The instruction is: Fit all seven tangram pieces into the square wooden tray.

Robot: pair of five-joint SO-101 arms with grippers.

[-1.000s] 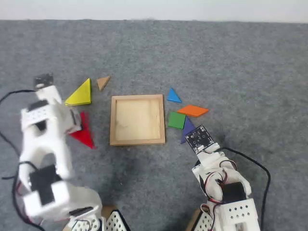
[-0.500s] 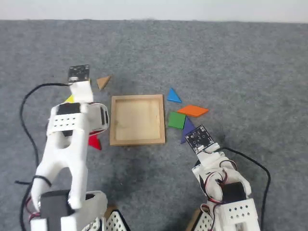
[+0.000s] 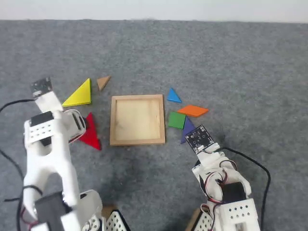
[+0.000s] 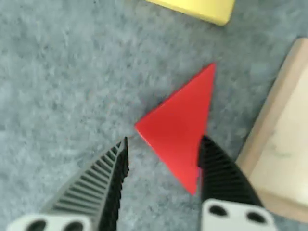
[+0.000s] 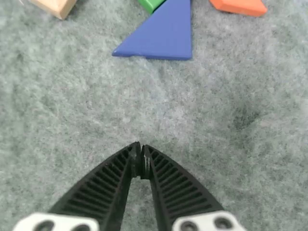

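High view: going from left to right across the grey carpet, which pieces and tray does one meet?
yellow triangle → brown triangle → wooden tray → small blue triangle → orange parallelogram

Square wooden tray (image 3: pixel 137 97): one. Tangram pieces: seven. Five triangles: yellow triangle (image 3: pixel 81 94), tan wooden triangle (image 3: pixel 102 82), red triangle (image 3: pixel 90 133), light-blue triangle (image 3: pixel 173 96), dark-blue triangle (image 3: pixel 187 127). Green square (image 3: pixel 176 120): one. Orange parallelogram (image 3: pixel 193 110): one.
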